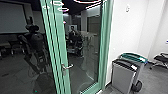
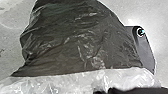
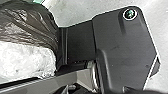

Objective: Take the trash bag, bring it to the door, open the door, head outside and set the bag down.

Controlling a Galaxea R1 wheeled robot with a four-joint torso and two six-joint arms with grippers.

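Observation:
A glass door with a green frame point(image 1: 60, 50) stands ahead in the head view, and its metal handle point(image 1: 67, 67) is on the green upright. The trash bag point(image 2: 75, 42) is large in the left wrist view, dark and shiny with a pale, crinkled clear part along one side. In the right wrist view the same bag point(image 3: 27, 22) lies close against the robot's dark body. What holds the bag is hidden, and how the fingers stand cannot be made out.
Two bins, one with a dark top point(image 1: 123, 77) and one with a green top point(image 1: 135, 57), stand right of the door by a white wall point(image 1: 127, 27). A chair point(image 1: 161, 58) is at the far right. Behind the glass, a person point(image 1: 73, 32) shows small.

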